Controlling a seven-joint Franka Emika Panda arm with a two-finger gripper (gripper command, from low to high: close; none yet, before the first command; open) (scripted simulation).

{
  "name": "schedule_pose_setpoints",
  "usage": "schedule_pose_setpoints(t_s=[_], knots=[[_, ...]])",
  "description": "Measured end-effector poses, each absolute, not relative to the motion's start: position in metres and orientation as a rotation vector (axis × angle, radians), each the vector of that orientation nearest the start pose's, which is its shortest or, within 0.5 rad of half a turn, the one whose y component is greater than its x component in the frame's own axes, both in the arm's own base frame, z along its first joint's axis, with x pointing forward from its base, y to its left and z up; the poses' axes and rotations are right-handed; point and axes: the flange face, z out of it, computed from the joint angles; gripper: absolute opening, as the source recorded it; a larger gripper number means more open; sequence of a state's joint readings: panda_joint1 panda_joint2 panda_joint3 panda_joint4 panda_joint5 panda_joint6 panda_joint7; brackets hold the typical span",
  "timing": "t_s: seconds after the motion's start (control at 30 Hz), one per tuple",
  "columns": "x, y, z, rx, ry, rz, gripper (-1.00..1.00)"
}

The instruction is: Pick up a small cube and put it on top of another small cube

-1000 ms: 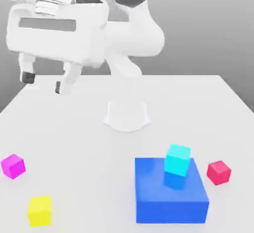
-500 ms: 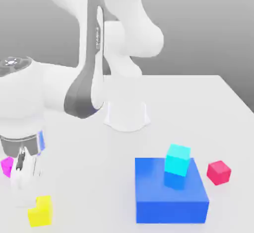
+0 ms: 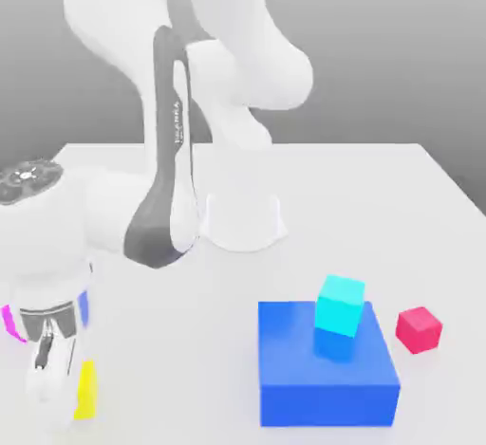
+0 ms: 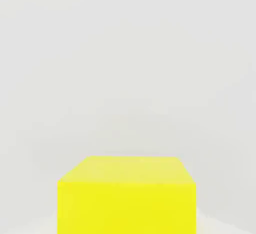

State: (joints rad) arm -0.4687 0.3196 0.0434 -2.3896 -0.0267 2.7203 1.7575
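Behind the white table, grey backdrop.

Even, soft simulator lighting with almost no shadow.

The white bench is bright and washed out, fading into a grey backdrop that darkens toward the table. The big blue block has a lighter top face than front face, suggesting light from above, and the cyan cube on it throws a faint darker patch just below itself. The yellow cube looks slightly soft-edged in the hand view.
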Motion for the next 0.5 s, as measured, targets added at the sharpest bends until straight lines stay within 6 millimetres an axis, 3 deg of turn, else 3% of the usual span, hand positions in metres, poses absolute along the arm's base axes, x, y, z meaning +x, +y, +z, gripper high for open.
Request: schedule_pose_setpoints(t_s=[0.07,0.13,0.23,0.37,0.5], knots=[[0.485,-0.169,0.201,-1.608,2.652,-0.03,-1.0],[0.509,-0.12,0.214,-1.743,2.522,-0.043,-1.0],[0.521,-0.045,0.23,-1.87,2.385,-0.035,-1.0],[0.5,0.055,0.246,-1.989,2.272,0.001,-1.0],[0.447,0.161,0.255,-2.138,2.156,0.032,-1.0]])
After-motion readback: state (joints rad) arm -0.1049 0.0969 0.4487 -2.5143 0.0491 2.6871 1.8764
